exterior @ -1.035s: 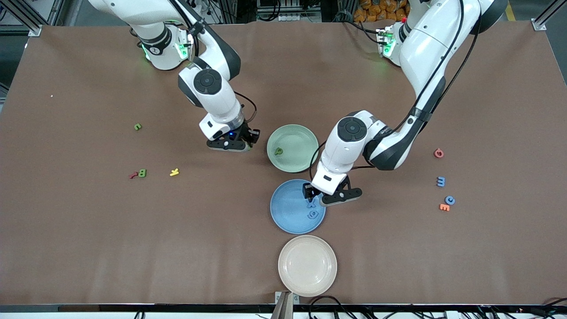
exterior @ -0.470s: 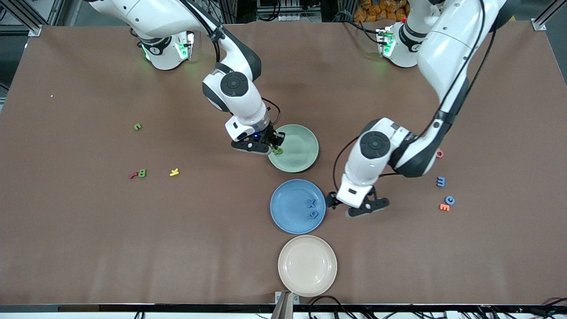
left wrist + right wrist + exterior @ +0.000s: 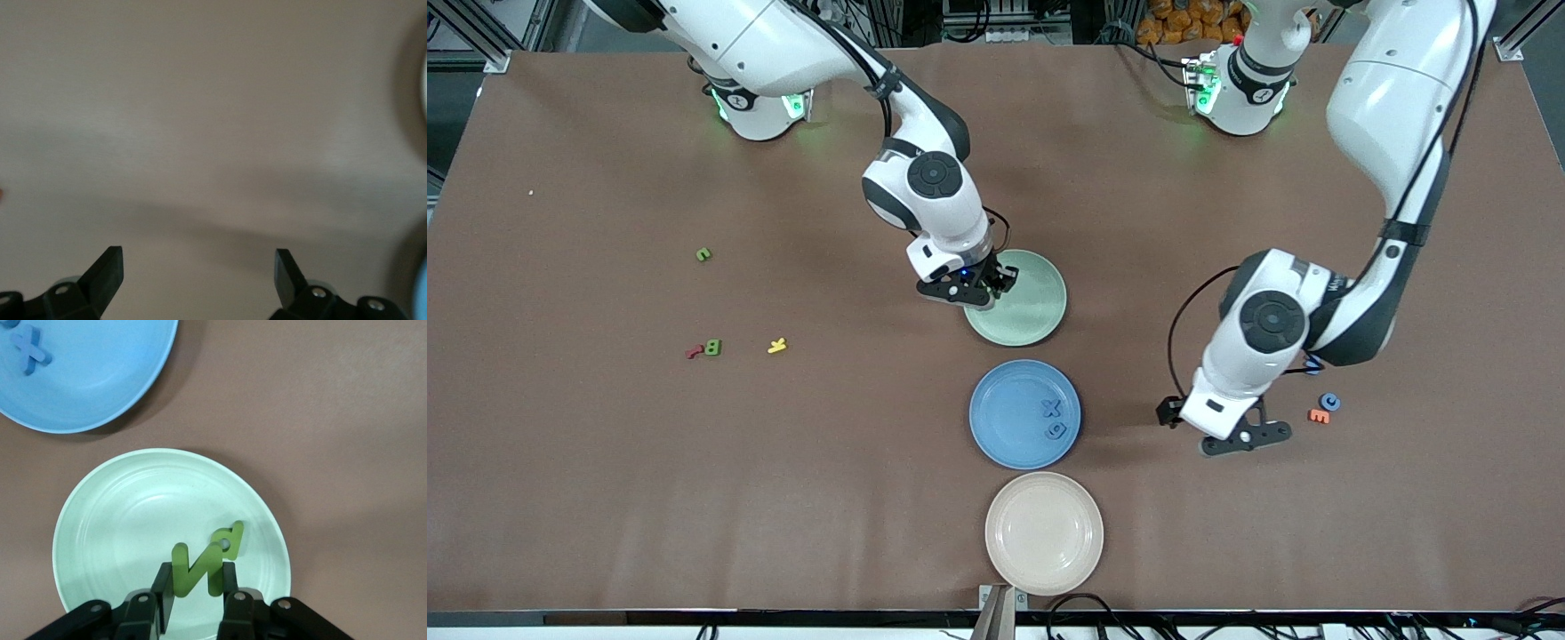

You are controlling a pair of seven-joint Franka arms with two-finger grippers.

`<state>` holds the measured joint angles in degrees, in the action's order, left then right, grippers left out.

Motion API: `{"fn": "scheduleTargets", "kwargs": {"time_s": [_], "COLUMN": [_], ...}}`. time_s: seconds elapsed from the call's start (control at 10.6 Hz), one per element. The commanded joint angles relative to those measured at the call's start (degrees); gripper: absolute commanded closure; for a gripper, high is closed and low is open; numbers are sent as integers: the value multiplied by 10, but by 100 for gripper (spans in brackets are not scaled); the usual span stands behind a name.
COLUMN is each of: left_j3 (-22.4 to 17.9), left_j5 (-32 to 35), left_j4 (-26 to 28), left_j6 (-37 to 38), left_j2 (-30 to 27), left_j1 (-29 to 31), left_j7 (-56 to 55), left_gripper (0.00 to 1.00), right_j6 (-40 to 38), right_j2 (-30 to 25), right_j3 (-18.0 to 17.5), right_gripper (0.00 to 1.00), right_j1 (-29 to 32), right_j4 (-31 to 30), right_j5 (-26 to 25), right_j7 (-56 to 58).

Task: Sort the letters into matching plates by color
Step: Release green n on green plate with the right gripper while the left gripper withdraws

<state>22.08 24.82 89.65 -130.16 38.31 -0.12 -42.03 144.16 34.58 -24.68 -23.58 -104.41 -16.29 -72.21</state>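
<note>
Right gripper [image 3: 193,590] pinches a green plastic N-shaped letter [image 3: 200,568] over your pale mint plate [image 3: 1040,316]; left gripper [image 3: 199,272] gapes empty. An off-centre drop risks the letter landing on the rim.

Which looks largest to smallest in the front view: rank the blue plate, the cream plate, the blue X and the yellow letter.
1. cream plate, slightly larger, though nearer the camera
2. blue plate
3. blue X and yellow letter: too alike to rank

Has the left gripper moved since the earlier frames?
Yes. The left gripper has left the blue plate and now hangs over bare table toward the left arm's end.
</note>
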Motion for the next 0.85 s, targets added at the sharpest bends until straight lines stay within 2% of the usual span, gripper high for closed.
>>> {"fn": "scheduleTargets", "kwargs": {"time_s": [0.0, 0.19, 0.47, 0.56, 0.66, 0.75], "left_j3": [66, 109, 118, 117, 115, 112], "left_j5": [-11, -11, -10, -10, -10, -10], "left_j4": [63, 99, 118, 118, 118, 118], "left_j6": [3, 3, 4, 5, 17, 40], "left_j2": [-32, -44, -38, -35, -29, -26], "left_j1": [124, 213, 284, 294, 299, 309], "left_j7": [109, 203, 285, 301, 315, 318], "left_gripper": [0, 0, 0, 0, 0, 0], "right_j6": [-3, -4, -4, -4, -4, -5], "right_j2": [34, 38, 43, 43, 43, 42], "right_j3": [-2, -2, -2, -2, -2, -2], "right_gripper": [100, 100, 100, 75, 57, 33], "right_j1": [-5, -6, -5, -4, -2, -1], "right_j4": [29, 29, 29, 29, 29, 29], "right_j5": [-61, -76, -77, -73, -69, -67], "right_j7": [-59, -70, -68, -69, -70, -70]}}
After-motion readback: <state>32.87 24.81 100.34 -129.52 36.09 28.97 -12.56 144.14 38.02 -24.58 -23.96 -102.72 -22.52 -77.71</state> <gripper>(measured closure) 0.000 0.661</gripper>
